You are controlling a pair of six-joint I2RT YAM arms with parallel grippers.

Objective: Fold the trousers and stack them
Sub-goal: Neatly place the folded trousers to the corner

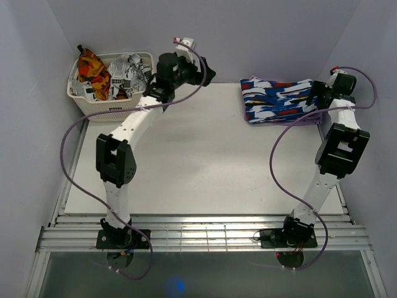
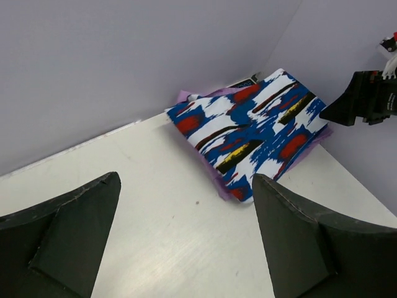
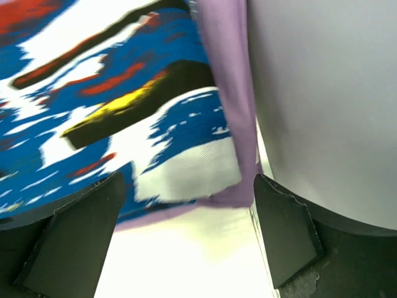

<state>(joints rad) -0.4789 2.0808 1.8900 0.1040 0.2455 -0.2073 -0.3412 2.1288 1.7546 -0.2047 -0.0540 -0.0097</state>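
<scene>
The trousers (image 1: 279, 99) lie folded in a flat rectangle at the table's back right, bright blue with white, red, black and yellow streaks. They rest on a folded lilac garment (image 1: 298, 120) whose edge sticks out beneath. They also show in the left wrist view (image 2: 248, 130) and the right wrist view (image 3: 105, 99). My right gripper (image 1: 316, 96) is open and empty, hovering at the pile's right end; its fingers (image 3: 285, 230) frame the pile's corner. My left gripper (image 1: 208, 71) is open and empty, raised near the back wall, well left of the pile.
A cream laundry basket (image 1: 105, 108) stands at the back left with orange-red (image 1: 92, 67) and black-and-white printed clothes (image 1: 127, 74). Lilac walls close in behind and on both sides. The right wall (image 3: 322, 93) is close beside my right gripper.
</scene>
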